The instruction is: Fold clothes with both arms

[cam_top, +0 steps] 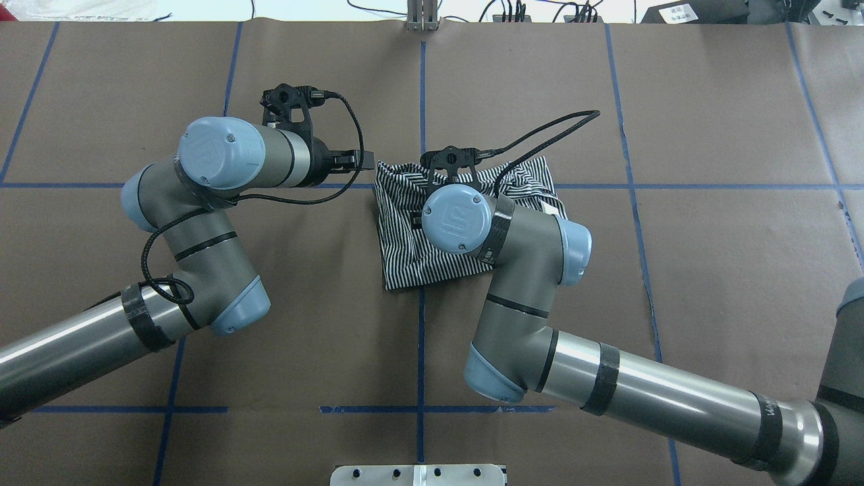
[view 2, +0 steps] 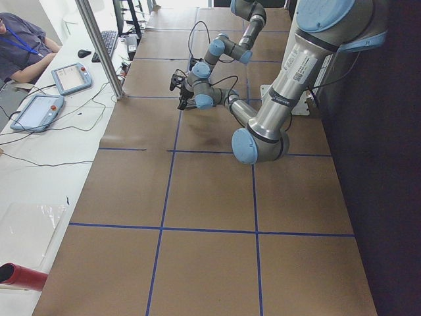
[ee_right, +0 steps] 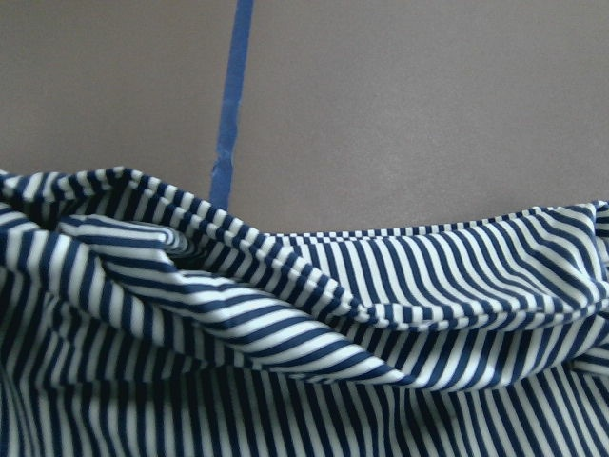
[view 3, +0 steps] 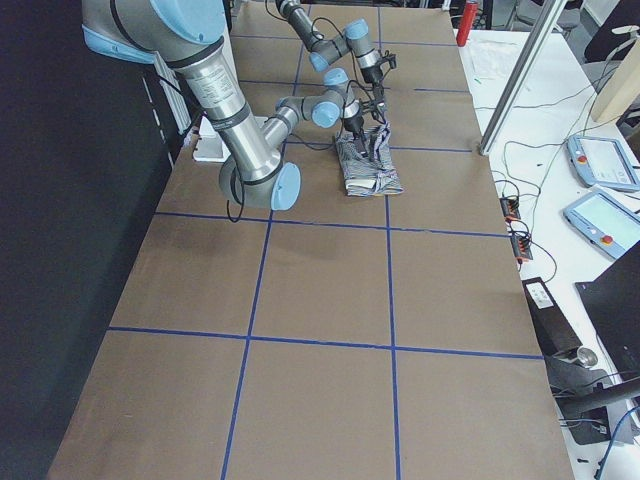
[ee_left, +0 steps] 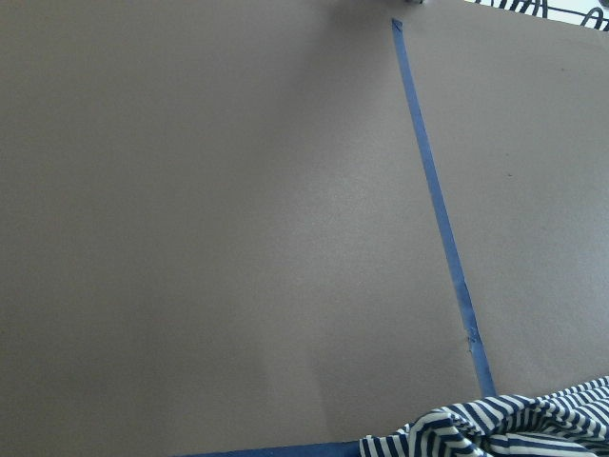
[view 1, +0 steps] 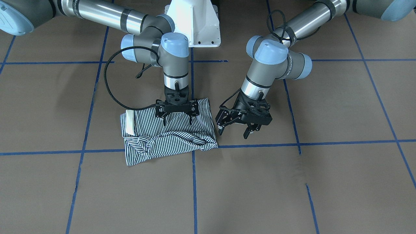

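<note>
striped polo shirt (view 1: 169, 143) lies folded small, its far edge rumpled; right gripper (view 1: 177, 121) is spread above the shirt; left gripper (view 1: 233, 133) is spread just beside it; next is likely a tidying pinch.

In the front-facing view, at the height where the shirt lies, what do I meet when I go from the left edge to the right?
The cream collar of the polo shirt → right gripper, over the shirt → left gripper, just past the shirt's right-hand edge.
</note>
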Robot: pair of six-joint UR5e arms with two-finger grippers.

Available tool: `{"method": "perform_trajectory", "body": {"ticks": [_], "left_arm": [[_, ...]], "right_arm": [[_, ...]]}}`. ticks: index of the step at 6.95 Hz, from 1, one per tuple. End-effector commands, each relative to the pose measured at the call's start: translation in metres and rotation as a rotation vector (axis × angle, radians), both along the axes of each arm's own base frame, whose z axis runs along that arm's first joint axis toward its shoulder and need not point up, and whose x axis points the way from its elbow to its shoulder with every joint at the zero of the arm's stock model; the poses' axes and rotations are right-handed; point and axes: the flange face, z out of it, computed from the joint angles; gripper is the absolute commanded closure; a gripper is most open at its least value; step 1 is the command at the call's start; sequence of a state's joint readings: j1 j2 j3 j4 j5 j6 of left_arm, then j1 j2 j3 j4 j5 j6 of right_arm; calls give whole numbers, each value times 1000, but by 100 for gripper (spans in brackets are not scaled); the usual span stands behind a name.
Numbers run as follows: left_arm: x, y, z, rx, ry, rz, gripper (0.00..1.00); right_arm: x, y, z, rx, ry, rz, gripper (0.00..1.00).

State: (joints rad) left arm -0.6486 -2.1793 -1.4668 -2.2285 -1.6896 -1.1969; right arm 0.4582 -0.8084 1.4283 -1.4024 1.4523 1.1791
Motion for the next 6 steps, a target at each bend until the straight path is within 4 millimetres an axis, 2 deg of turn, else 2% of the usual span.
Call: {"method": "perform_trajectory", "body": {"ticks": [1, 2, 3, 5, 6], "left_arm": [[-1, 0, 0, -5, 5, 10, 0], [-2, -1, 0, -5, 5, 8, 0], [-1, 0, 0, -6, 5, 9, 0], [-3, -1, 0, -10, 7, 6, 0], [-3, 0, 3, -12, 5, 6, 0]], "right_arm": [[0, -21, 19, -4, 48, 20, 0], [3, -42, 8, 7, 59, 30, 0], [3, -67, 13, -9, 86, 54, 0], [4, -121, -10, -30, 103, 104, 0], [5, -144, -1, -21, 90, 127, 0]]}}
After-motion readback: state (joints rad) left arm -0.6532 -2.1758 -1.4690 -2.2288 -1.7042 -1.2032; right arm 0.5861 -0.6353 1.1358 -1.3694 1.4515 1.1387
